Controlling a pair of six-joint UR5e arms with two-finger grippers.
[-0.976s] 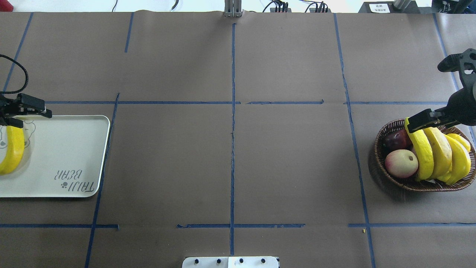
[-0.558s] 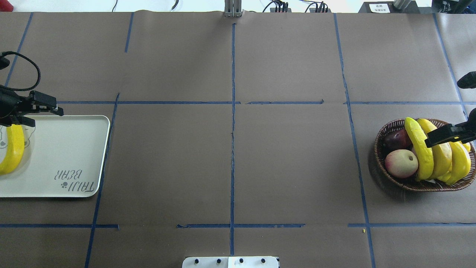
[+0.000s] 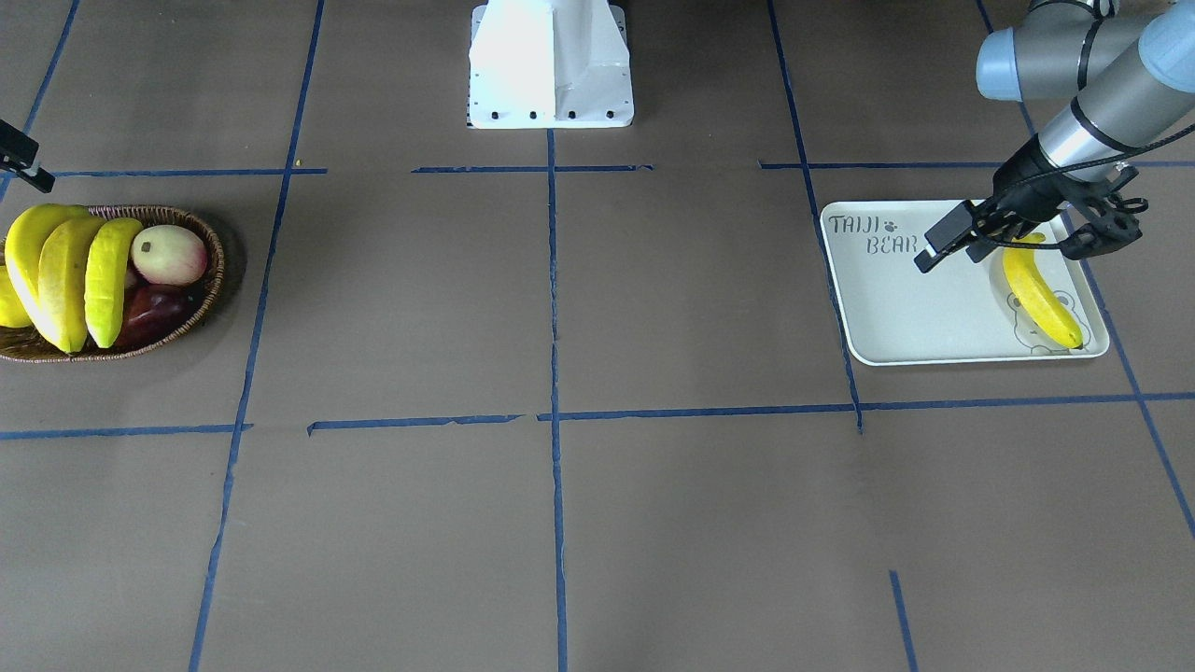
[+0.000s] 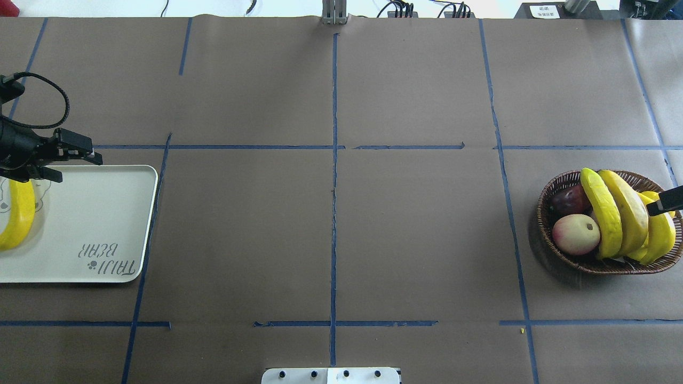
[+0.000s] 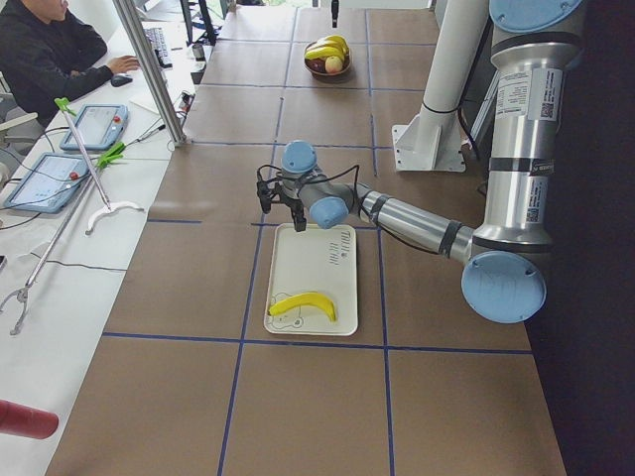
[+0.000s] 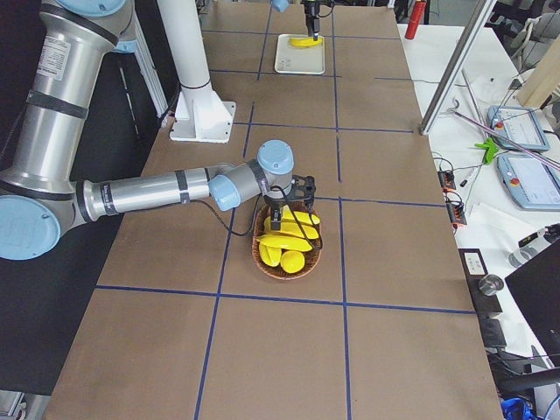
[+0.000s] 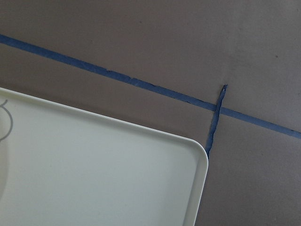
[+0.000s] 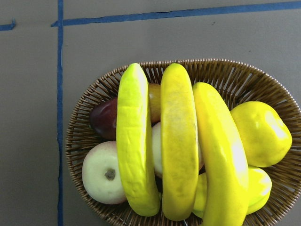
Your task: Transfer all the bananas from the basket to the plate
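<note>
Since last frame: right gripper (image 4: 666,200) slid toward 3 o'clock, nearly out of overhead; left gripper (image 3: 945,263) drifted toward 2 o'clock from the plated banana (image 3: 1039,297). Left jaws wide, empty; right jaws: the same. Plate (image 4: 106,224) at 9 o'clock; three bananas (image 8: 178,141) in basket (image 4: 555,250) at 3. Likely between picks; next needs right jaws across a banana's middle. Brown-paper desk (image 4: 416,240), blue tape grid (image 4: 333,213); operator (image 5: 45,50) seated beside it.

We read only "TAIJI BEAR", in grey letters, on the white plate (image 3: 934,313), in its corner near the robot's base.
</note>
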